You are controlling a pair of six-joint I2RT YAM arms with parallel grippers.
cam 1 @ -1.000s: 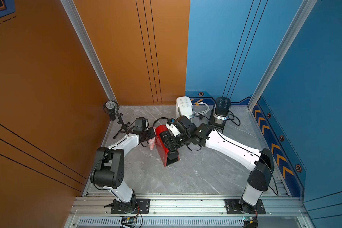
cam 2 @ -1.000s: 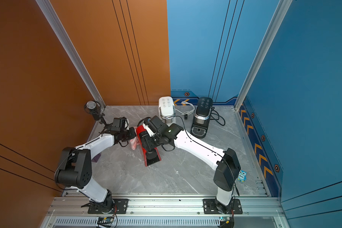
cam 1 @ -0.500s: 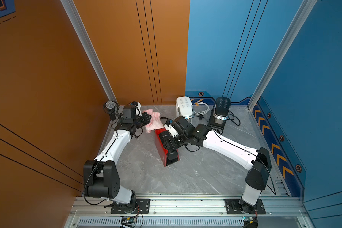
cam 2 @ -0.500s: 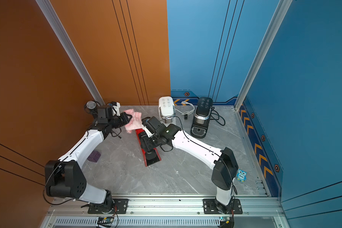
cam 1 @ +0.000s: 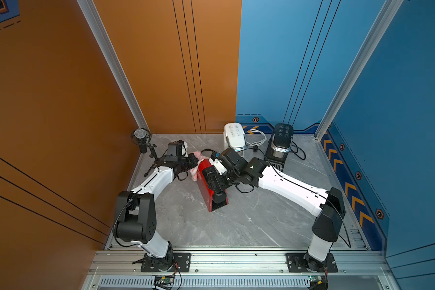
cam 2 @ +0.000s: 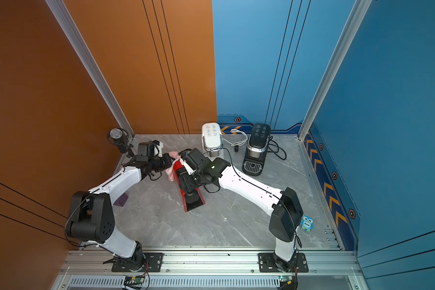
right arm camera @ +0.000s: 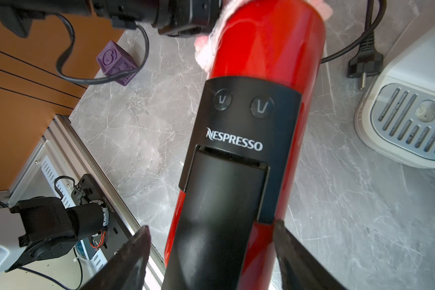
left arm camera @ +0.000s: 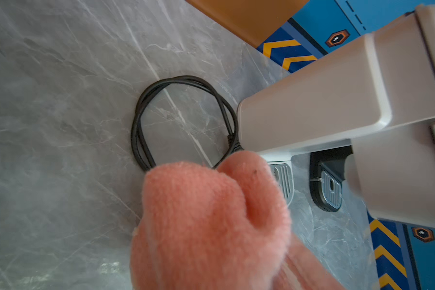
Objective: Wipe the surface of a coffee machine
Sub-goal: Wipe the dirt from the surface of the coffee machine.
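Your red machine [cam 1: 203, 179] is a narrow, glossy body with a black front panel and a black drip tray at its foot. It stands mid-table, just in front of the white machine [cam 1: 234, 135], between your two grippers.

Your left gripper [cam 1: 196, 164] is closed on the pink cloth [cam 1: 194, 173], which presses against the red machine's rear left side. Your right gripper [right arm camera: 215, 261] straddles the black front with jaws wide. One finger meets the side and a gap shows by the other, so it is not clamping.

The right wrist view gives you the Nespresso lettering, the two round buttons and a purple block [right arm camera: 117, 64] by the wall. The left wrist view gives you the coiled black cord [left arm camera: 183, 79] beyond the cloth. An owl [cam 2: 307, 223] shows in a top view.
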